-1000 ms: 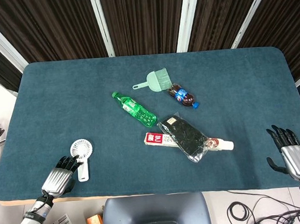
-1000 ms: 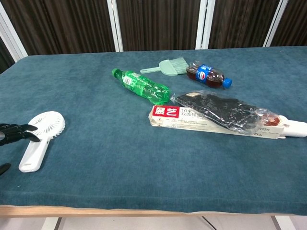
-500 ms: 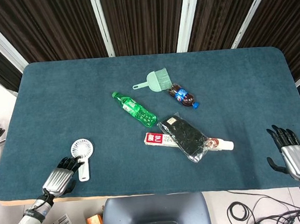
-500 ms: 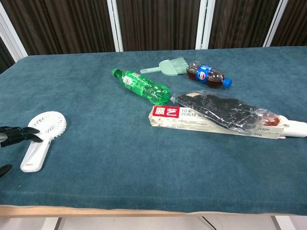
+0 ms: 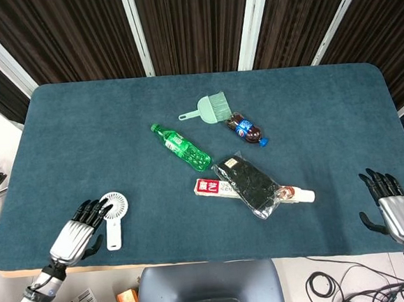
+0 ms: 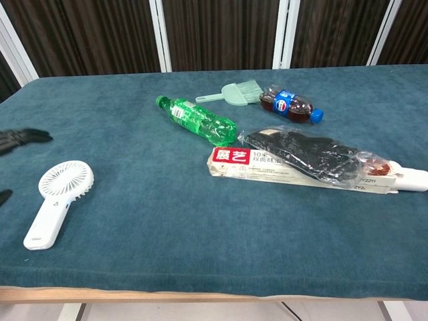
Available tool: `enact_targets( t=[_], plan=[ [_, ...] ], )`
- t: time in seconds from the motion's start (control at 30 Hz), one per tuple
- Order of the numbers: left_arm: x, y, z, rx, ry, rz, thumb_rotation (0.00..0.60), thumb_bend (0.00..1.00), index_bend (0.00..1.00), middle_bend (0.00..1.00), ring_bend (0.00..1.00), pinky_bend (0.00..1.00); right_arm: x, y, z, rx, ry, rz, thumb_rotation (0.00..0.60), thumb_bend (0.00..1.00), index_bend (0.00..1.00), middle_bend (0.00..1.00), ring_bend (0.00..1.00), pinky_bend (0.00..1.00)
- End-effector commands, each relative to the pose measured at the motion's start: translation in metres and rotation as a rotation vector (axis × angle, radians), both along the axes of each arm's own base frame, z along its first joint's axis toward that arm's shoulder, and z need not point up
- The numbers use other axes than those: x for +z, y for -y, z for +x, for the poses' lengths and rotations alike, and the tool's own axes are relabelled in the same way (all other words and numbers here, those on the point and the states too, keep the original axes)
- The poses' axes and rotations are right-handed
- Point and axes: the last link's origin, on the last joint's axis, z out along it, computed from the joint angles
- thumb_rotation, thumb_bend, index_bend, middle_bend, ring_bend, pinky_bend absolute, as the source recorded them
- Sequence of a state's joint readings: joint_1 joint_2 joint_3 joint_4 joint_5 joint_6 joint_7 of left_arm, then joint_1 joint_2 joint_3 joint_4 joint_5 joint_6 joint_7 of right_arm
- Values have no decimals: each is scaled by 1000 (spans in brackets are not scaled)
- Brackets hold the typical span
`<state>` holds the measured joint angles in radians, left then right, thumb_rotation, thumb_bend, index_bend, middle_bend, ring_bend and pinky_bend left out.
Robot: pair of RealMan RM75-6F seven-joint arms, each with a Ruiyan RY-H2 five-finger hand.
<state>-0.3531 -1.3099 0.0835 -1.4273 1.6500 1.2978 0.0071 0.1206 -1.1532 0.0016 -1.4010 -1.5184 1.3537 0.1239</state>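
While the left hand (image 5: 74,233) hovers with its fingers spread and nothing held, the small white plastic handheld fan (image 5: 111,214) lies flat on the teal cloth-covered table (image 5: 68,140) just to that hand's right, its round grille level with the fingertips (image 5: 91,209) and its handle pointing back toward the near edge. In the chest view only the dark fingertips (image 6: 23,137) show at the left border, apart from the fan (image 6: 57,198), so hand and fan do not seem to touch.

Further out from the left hand, toward the table's middle, lie a green plastic bottle (image 5: 181,147), a long white and red carton (image 5: 220,188) and a black item in a clear plastic bag (image 5: 249,185) lying across it. Beyond those sit a pale green plastic hand brush (image 5: 210,109) and a dark cola bottle with a blue cap (image 5: 246,129).

The right hand (image 5: 395,206) hangs released over the near right corner, fingers apart, well apart from everything.

The fan lies close to the near edge, so a sideways brush from the left hand could nudge it off. A grasp from above on the wide grille could slip, and the light handle could pivot away.
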Motion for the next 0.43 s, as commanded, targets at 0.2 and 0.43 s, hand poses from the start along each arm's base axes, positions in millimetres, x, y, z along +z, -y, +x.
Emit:
enact_targets(
  t=[0.2,0.43],
  plan=[
    [37,17,-16,80,13,158,600,424,0,0,0,70,1,-1,0,1,0,-2,600,309,0,0,0,0],
    [53,17,-19,170,2,236,600,415,0,0,0,70,0,-2,2,12,2,3,600,309,0,0,0,0]
  ],
)
